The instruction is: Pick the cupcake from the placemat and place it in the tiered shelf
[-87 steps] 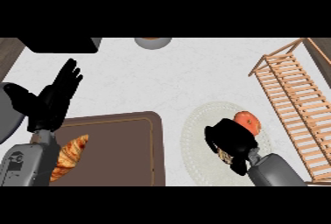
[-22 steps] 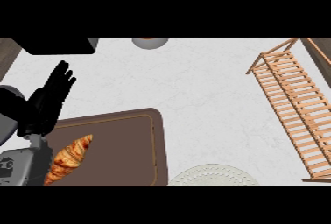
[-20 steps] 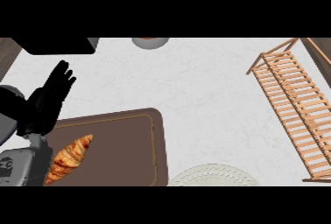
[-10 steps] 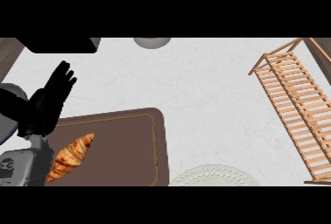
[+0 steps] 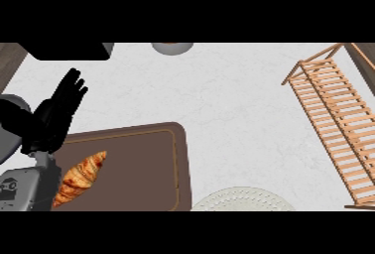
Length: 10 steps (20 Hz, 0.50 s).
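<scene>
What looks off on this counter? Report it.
No cupcake shows anywhere: the round white placemat, cut by the lower edge, is bare where visible, and the tiered shelf holds nothing. The right hand is out of view; the left hand rests open at the left. Nothing looks spilled or tipped.

A white marbled surface (image 5: 219, 99) is spreading out right of the robot hand (image 5: 55, 119); a dark wooden strip (image 5: 7, 57) is showing up-left of it.
</scene>
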{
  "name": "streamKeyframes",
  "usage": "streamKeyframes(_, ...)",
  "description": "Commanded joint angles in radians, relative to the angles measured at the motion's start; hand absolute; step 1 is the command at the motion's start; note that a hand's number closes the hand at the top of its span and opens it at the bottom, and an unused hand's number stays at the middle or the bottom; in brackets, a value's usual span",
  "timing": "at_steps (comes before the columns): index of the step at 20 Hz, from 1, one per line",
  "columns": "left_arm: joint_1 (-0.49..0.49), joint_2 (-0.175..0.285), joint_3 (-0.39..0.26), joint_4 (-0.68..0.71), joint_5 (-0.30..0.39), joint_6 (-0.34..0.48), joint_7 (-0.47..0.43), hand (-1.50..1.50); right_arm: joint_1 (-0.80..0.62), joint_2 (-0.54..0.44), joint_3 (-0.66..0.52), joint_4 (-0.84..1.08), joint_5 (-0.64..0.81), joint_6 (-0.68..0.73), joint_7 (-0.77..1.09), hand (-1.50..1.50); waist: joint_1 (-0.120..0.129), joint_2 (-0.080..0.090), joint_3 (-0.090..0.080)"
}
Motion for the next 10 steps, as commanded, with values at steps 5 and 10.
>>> streamKeyframes(5,0.042,-0.065,-0.047,-0.026,-0.050,0.049,-0.032,0.00,-0.013,-0.166,-0.074,0.084,-0.233,0.139,0.077,-1.50,-0.003,-0.004,-0.001)
streamKeyframes(10,-0.004,-0.004,0.021,0.069,-0.004,-0.003,-0.037,0.00,0.064,-0.266,-0.288,0.165,-0.489,0.296,0.146,-1.50,-0.027,-0.004,-0.001)
